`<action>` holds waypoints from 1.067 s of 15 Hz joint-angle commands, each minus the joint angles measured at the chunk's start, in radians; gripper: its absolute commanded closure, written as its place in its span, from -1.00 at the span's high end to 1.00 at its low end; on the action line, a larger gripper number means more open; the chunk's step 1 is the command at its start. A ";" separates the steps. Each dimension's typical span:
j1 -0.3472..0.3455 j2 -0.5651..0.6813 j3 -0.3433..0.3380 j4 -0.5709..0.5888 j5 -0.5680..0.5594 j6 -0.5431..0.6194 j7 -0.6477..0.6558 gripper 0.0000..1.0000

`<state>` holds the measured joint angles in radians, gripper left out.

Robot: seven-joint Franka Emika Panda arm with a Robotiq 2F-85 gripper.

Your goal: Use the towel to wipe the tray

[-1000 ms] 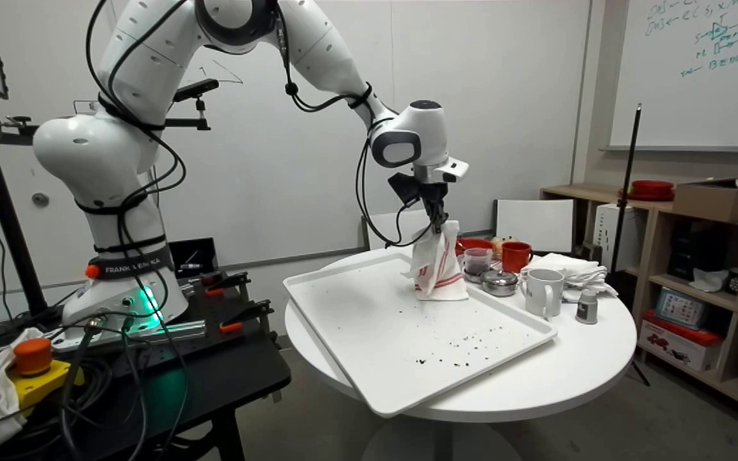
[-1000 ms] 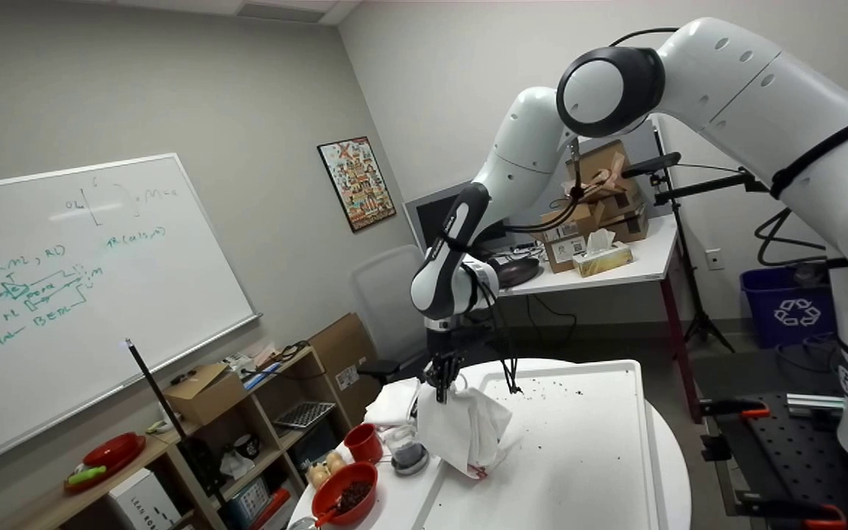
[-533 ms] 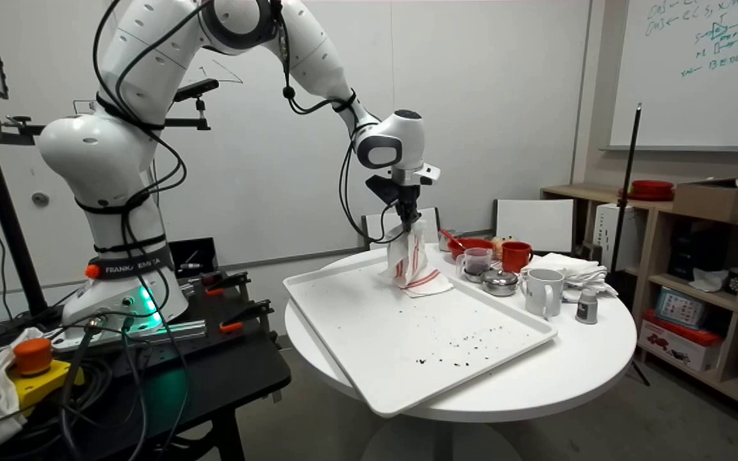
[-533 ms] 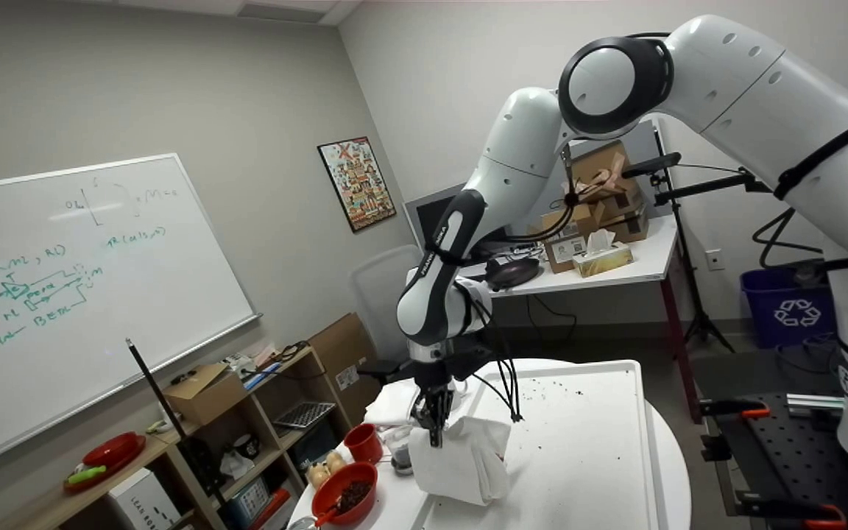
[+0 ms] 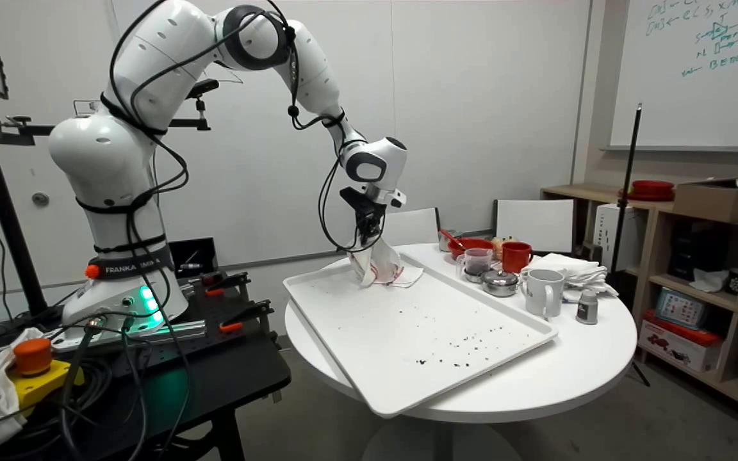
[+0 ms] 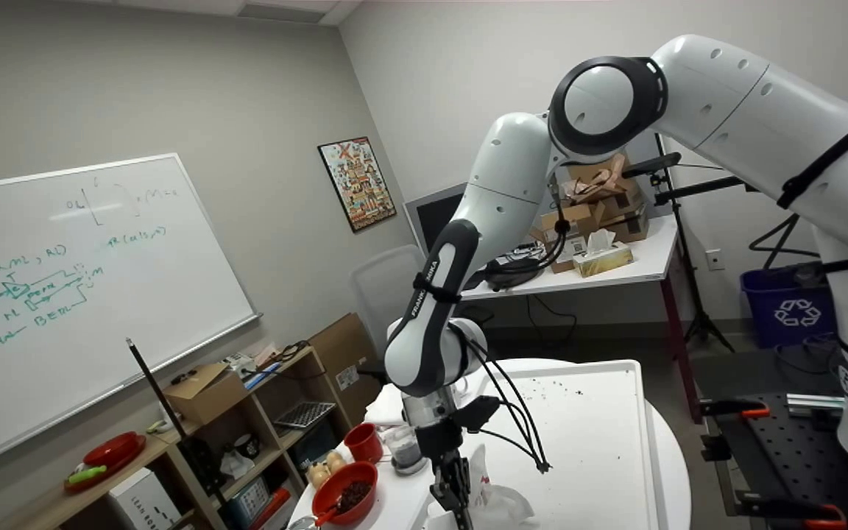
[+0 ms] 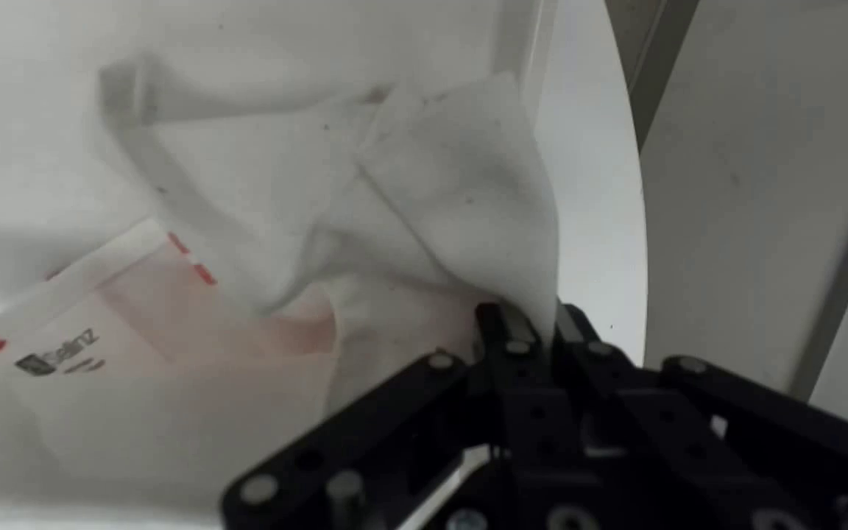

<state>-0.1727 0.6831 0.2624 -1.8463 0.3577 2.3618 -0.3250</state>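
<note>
Just below gripper (image 5: 365, 239): towel (image 5: 378, 264), top pinched in jaws, lower part on tray (image 5: 369, 339).

I see a grey wall (image 6: 262, 96) with a framed poster (image 6: 356, 184), a green-scribbled whiteboard (image 6: 100, 302), wooden cubby shelves (image 5: 692, 293) and dark floor (image 5: 580, 429).

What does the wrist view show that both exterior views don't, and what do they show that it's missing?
Only the wrist view shows the printed logo on the red-striped towel; its lettering is too blurred to read for sure.

Only the exterior views show the red mug, the red bowl and the main scatter of dark bits on the white tray.

All share the towel, parts of the tray, the white table and the gripper.
</note>
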 commanded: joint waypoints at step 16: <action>0.189 0.263 -0.250 0.352 -0.248 -0.196 0.304 -0.87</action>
<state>-0.0320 0.9337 0.0717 -1.5065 0.1865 2.2028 -0.0978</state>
